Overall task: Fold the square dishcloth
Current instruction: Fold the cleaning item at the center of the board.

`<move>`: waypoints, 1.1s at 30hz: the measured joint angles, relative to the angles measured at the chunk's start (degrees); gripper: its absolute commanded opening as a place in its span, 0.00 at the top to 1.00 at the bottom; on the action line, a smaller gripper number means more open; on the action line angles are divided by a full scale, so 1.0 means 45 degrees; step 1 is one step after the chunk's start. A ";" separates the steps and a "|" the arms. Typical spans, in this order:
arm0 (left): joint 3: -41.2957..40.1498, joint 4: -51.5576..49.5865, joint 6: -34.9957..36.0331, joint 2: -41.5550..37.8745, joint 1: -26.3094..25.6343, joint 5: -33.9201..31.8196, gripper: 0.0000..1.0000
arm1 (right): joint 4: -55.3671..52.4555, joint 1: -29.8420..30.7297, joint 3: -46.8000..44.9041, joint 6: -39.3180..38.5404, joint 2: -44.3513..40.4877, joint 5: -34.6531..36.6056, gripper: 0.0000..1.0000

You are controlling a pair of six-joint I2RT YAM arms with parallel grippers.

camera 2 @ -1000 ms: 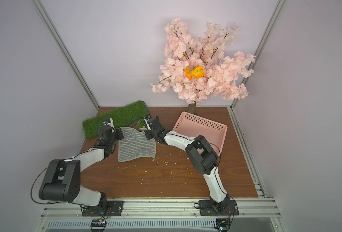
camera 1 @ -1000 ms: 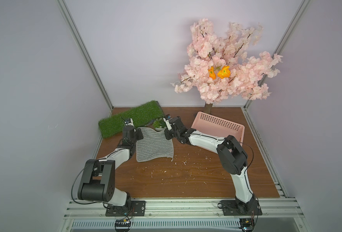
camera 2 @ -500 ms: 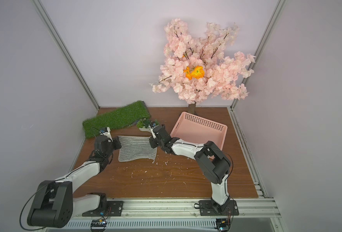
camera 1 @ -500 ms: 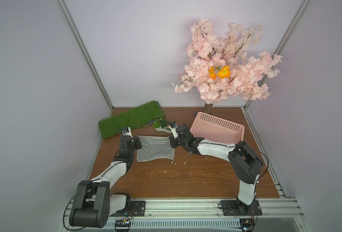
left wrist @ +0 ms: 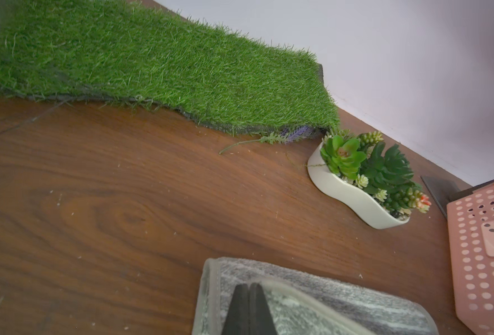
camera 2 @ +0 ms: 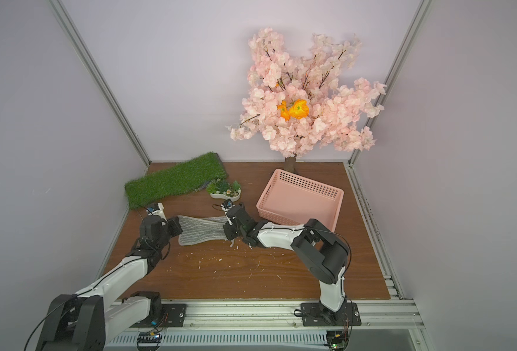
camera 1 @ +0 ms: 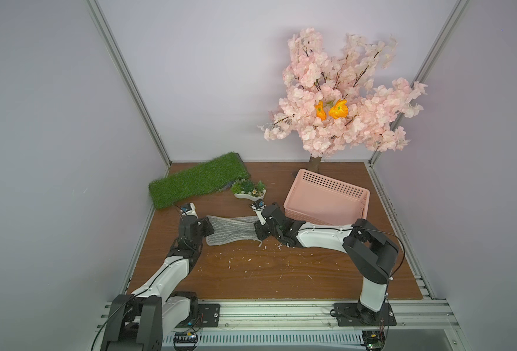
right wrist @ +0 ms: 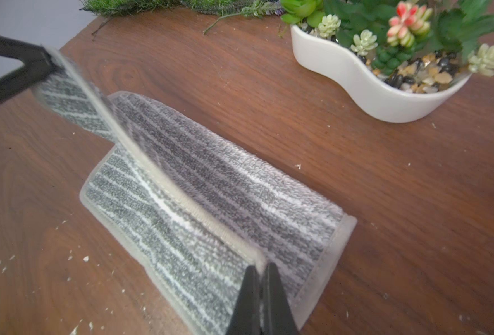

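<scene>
The square dishcloth (camera 1: pixel 231 231) (camera 2: pixel 203 232), grey with thin whitish stripes and a plain hem, lies on the wooden table doubled over into a narrow band. My left gripper (camera 1: pixel 207 230) (camera 2: pixel 176 229) is shut on the left corner of the raised hem, and in the left wrist view the left gripper (left wrist: pixel 249 285) pinches that hem over the dishcloth (left wrist: pixel 356 301). My right gripper (camera 1: pixel 258 232) (camera 2: pixel 226 231) is shut on the right corner. In the right wrist view the right gripper (right wrist: pixel 260 265) grips the hem, which stretches taut above the lower layer of the dishcloth (right wrist: pixel 211 179).
A green grass mat (camera 1: pixel 198 182) lies at the back left. A white planter of succulents (camera 1: pixel 249 191) stands just behind the cloth. A pink basket (camera 1: pixel 327 200) sits close behind the right arm, below a blossom tree (camera 1: pixel 342 100). Crumbs (camera 1: pixel 251 261) dot the table.
Both grippers came down and toward the front with the cloth's edge. The cloth, held spread out a second ago, is now laid over itself in a narrow band.
</scene>
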 measured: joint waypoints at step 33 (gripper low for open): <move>0.0146 -0.4595 -0.4362 -0.5479 0.0039 -0.0287 0.26 | 0.0826 0.0617 -0.2220 0.1875 -0.2220 0.0209 0.66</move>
